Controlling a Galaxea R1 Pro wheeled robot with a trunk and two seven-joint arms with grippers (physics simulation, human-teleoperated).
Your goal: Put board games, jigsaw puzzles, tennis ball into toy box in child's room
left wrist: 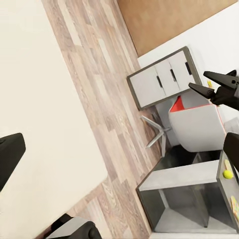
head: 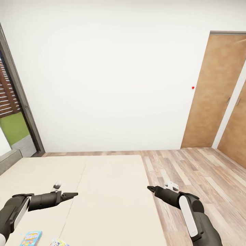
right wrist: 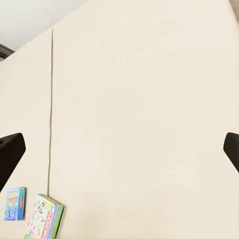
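Two board games lie on the beige bed [head: 102, 191] near its front edge: a small blue box [head: 31, 238] [right wrist: 15, 203] and a white box with a green edge [head: 58, 243] [right wrist: 45, 217]. My left gripper [head: 73, 195] [left wrist: 122, 149] hovers open over the mattress, a little beyond them. At the bed's right edge my right gripper [head: 150, 188] [right wrist: 119, 149] is open and empty. The left wrist view reaches across the floor to the table [left wrist: 179, 178], where the tennis ball [left wrist: 228, 174] and a colourful jigsaw puzzle [left wrist: 234, 206] lie. The toy box is out of view.
A white wall faces me, with a wooden door [head: 215, 92] at the right and a dark-framed window [head: 13, 102] at the left. Wood plank floor [head: 191, 171] runs right of the bed. Near the table stand a white chair [left wrist: 194, 124] and a drawer cabinet [left wrist: 164, 79].
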